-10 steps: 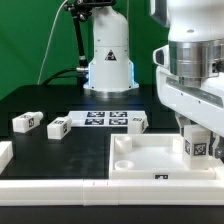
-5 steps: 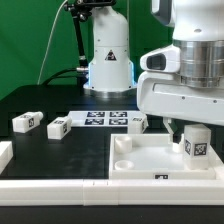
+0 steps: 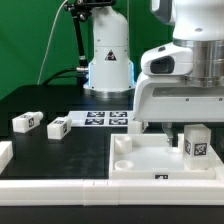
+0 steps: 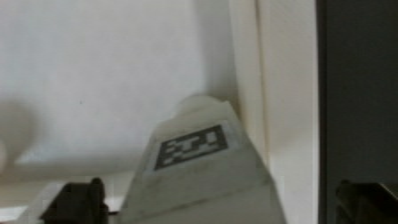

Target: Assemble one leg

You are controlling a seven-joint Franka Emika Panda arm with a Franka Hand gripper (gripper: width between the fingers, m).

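A green backdrop hangs behind a black table under even, bright light.

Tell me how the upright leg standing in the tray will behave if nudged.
The leg looks like a stiff, solid block with flat faces, so it should slide rather than roll. Standing taller than wide in the tray, it may tip under a high push. The tool straddles it, seemingly unclamped.

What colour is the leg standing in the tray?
White, with a black-and-white square tag; clearest in the exterior view.
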